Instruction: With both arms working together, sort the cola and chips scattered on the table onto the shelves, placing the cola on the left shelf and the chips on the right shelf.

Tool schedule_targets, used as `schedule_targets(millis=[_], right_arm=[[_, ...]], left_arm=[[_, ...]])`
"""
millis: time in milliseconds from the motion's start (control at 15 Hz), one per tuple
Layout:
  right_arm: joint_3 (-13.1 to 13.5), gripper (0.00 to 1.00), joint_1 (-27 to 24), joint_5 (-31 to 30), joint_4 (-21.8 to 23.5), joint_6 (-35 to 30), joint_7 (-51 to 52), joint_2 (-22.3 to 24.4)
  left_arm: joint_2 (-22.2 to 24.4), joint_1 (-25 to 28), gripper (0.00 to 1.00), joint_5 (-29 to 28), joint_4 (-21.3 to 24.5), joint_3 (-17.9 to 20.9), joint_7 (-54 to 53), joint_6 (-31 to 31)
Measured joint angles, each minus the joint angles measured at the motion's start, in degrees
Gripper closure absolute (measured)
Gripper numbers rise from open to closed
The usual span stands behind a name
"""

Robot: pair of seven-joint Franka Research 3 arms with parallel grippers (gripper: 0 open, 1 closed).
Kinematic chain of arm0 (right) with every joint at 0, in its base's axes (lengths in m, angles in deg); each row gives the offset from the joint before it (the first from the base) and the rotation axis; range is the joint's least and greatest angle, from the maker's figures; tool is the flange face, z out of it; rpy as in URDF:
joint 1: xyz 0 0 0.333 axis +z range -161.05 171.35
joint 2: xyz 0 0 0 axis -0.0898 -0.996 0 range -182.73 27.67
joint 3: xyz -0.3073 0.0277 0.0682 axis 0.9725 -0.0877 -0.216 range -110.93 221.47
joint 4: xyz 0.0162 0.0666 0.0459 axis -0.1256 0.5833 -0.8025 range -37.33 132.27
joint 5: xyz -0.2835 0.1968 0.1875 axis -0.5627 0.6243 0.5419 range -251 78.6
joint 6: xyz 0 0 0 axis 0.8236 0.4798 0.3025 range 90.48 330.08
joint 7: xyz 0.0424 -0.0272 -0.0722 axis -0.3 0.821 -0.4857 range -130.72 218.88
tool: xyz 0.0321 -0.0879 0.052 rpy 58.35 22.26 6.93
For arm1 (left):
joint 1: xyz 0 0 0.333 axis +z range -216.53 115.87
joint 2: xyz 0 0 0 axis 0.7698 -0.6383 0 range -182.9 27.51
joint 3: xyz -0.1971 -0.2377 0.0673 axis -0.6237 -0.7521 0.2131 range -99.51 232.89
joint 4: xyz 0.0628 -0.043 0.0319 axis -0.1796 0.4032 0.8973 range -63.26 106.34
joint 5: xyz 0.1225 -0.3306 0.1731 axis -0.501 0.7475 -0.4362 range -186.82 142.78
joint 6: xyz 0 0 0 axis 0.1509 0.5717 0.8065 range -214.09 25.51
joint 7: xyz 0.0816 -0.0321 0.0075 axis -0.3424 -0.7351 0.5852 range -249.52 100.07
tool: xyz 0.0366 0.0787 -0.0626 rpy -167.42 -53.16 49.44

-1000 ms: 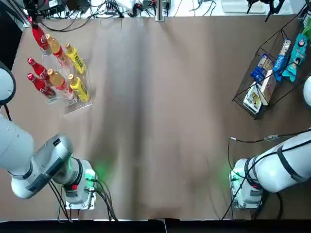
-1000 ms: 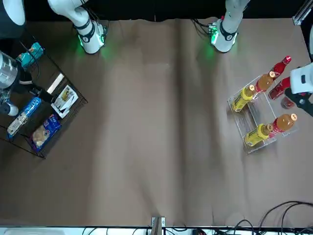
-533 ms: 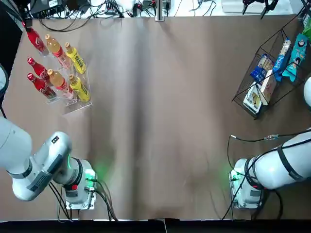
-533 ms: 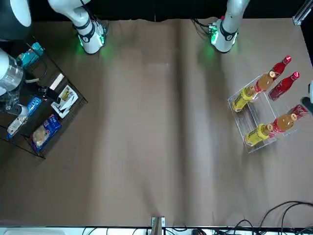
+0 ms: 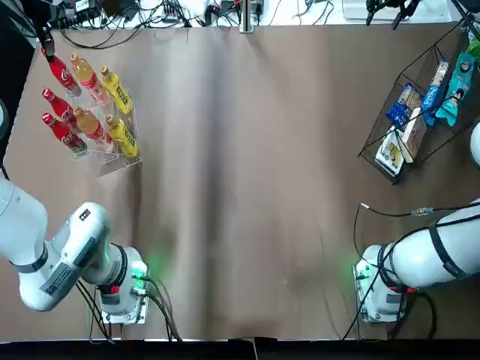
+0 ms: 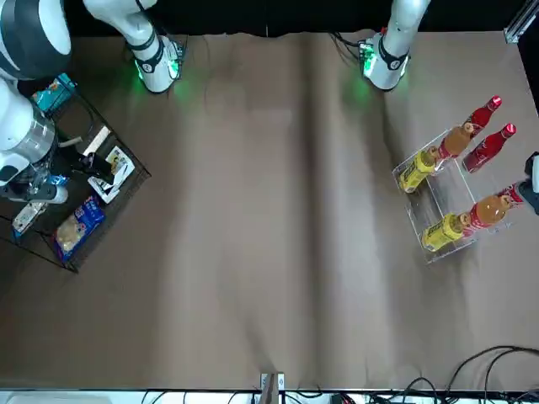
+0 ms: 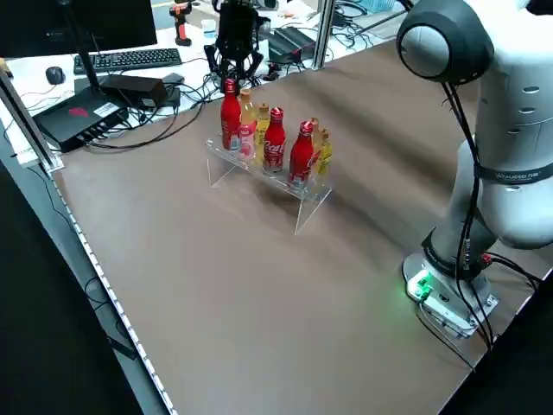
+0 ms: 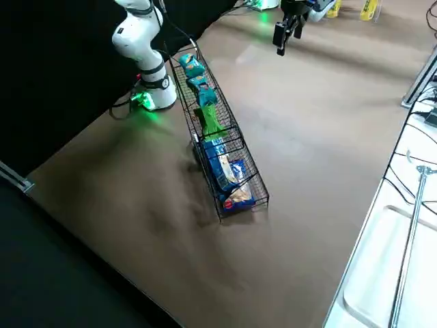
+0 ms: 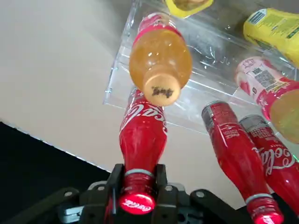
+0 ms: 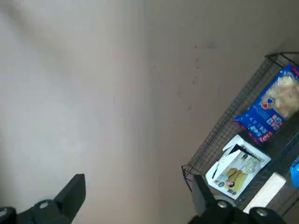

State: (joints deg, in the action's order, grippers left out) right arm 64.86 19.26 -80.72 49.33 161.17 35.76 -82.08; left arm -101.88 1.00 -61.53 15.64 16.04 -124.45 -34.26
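Clamps the left gripper [image 9: 140, 169] on one cola [image 9: 142, 135] at the left shelf [image 5: 118, 163], top view's upper left; holds the right gripper [image 10: 140, 181] fingers-apart, upper right; shows chips [image 8: 210, 123] in the right shelf [image 8: 240, 152].

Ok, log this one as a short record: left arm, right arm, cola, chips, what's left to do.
left gripper: at the left shelf, its fingers around the cap end of one cola
right gripper: near the black wire rack, holding nothing, fingers apart
cola: three red bottles, all at the clear shelf, one of them between the left fingers
chips: green packet and two teal packets, all in the wire rack
remaining: apparently only letting go of that last bottle and backing off
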Motion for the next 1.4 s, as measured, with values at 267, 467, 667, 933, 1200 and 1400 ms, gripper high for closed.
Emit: schedule_targets(millis=[267, 467, 667, 933, 1200, 1400], right_arm=[[0.13, 0.00, -0.67, -0.23, 2.05, 0.00, 3.52, 2.29], [-2.95, 0.00, -3.90, -0.26, 3.90, -0.01, 3.77, 4.55], [-9.54, 0.00, -11.06, -0.31, 4.64, -0.89, 3.82, 6.92], [-10.58, 0.00, -13.00, -0.35, 4.80, -3.00, 3.90, 8.92], [-10.59, 0.00, -14.20, -0.47, 4.79, -3.00, 4.06, 8.99], [-10.60, 0.00, -15.28, -0.52, 4.82, -5.28, 4.23, 8.98]], left_arm=[[-1.14, 1.05, 0.67, 0.04, 0.02, -0.08, 0.06, -0.33], [-1.06, 0.53, 0.45, 0.04, -0.08, -0.62, 1.89, -0.36], [-0.96, -1.87, 0.17, 0.04, -0.29, -1.13, 7.30, -0.50], [-0.70, -8.42, 0.00, 2.77, -0.40, -2.84, 27.50, -0.46], [-1.27, -18.25, 0.00, 6.62, -0.19, -3.06, 52.27, -1.08], [-2.34, -24.42, 0.00, 6.63, -0.20, -2.46, 62.31, -4.94]])
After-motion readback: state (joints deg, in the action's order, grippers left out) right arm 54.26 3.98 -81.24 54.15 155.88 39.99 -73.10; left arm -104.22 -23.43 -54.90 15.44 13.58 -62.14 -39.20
